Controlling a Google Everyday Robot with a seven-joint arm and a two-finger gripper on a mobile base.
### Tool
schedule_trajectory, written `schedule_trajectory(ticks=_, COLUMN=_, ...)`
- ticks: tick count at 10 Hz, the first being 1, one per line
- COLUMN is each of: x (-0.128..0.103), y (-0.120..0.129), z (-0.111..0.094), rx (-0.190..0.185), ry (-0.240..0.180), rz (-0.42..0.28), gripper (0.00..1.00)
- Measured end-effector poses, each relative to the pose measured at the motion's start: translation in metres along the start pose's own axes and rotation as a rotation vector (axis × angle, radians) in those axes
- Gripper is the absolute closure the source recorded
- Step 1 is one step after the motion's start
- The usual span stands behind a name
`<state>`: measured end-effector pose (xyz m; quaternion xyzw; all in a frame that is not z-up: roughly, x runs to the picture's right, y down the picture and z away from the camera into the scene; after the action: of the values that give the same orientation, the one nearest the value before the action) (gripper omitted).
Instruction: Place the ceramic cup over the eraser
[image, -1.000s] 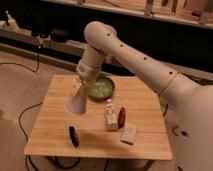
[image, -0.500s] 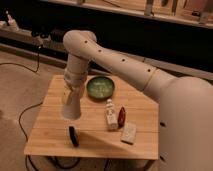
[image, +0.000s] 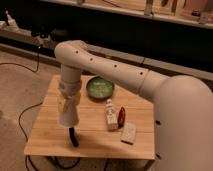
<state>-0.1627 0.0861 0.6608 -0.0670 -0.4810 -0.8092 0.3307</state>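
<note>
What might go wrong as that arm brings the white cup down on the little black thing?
The gripper holds the ceramic cup just above one end of the eraser, which sticks out past the rim. The cup may land on it and tip. The eraser also lies near the table front edge, so a nudge might push it off.

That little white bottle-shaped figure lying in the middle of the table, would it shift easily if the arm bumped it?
Probably yes. The white bottle-shaped figure lies on its side, so a nudge would likely shift it. The red-brown object stands close beside it and might get knocked too. The gripper is to its left, above the slim black eraser, not touching the figure.
</note>
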Motion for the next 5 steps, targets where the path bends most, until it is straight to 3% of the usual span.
schedule_trajectory(ticks=5, x=-0.004, y=-0.008, z=0.024, rx=-0.061, ry=0.014, rz=-0.021, gripper=0.95)
